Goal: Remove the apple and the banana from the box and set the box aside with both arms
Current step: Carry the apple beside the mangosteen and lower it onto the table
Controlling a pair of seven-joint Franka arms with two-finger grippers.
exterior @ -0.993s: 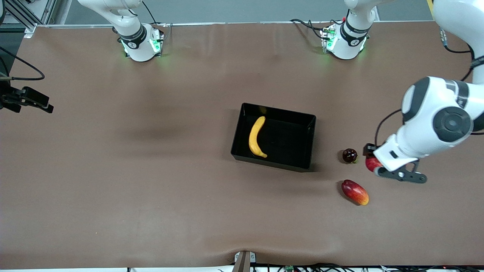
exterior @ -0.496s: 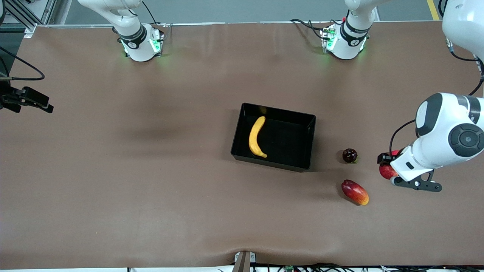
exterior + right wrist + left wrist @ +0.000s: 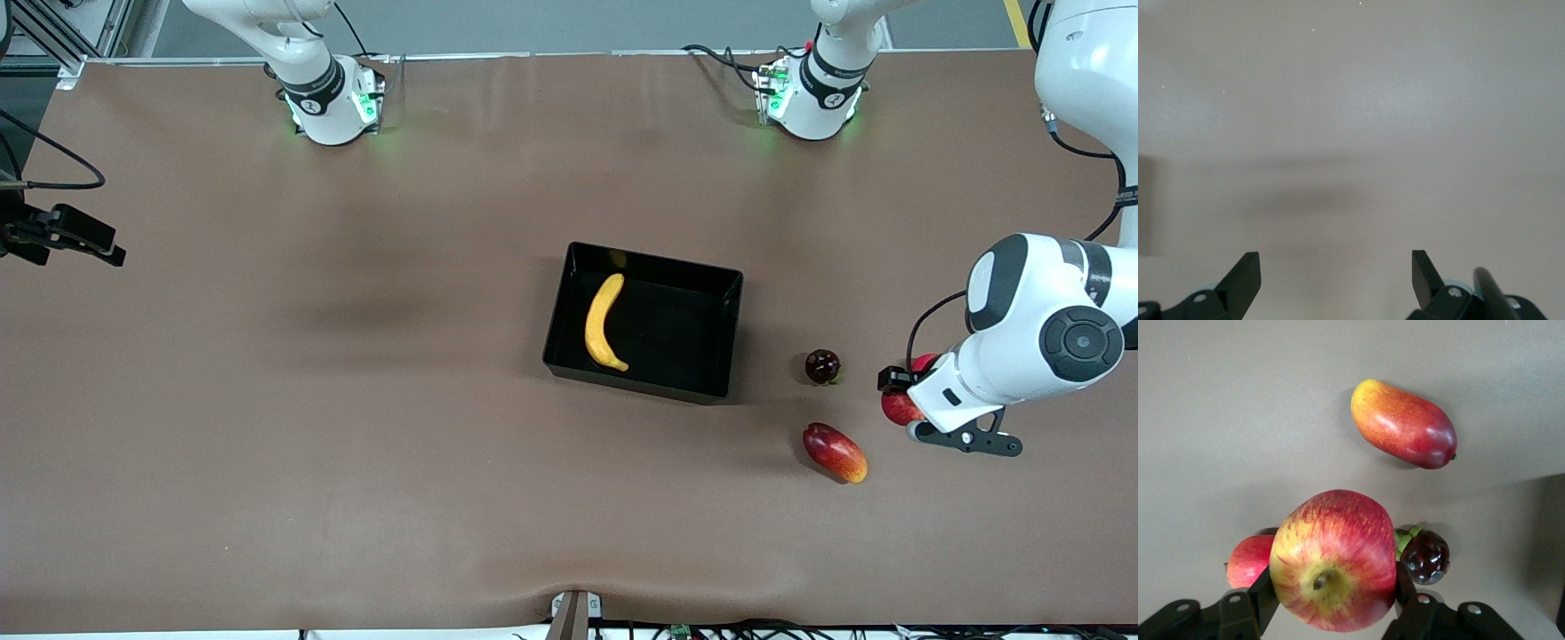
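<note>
Brown table (image 3: 267, 427), two arms. Left gripper (image 3: 1338, 600) clamped on apple (image 3: 1333, 560), aloft over table at left arm's end, clear of box (image 3: 642, 391). Beneath it: pink-red fruit (image 3: 1249, 560); dark berry (image 3: 1425, 557) just beside, mango (image 3: 1403, 423) near. Judgement: apple out; set-down spot must miss these three. Banana (image 3: 604, 322) lies in box, along wall at right arm's end, long axis running from bases toward camera. Right gripper (image 3: 1336, 270) fingers wide apart, empty, waiting over bare table, well apart from box.

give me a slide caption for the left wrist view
Left tool holds the apple above the table, over a pink-red fruit, dark fruit and mango.
</note>
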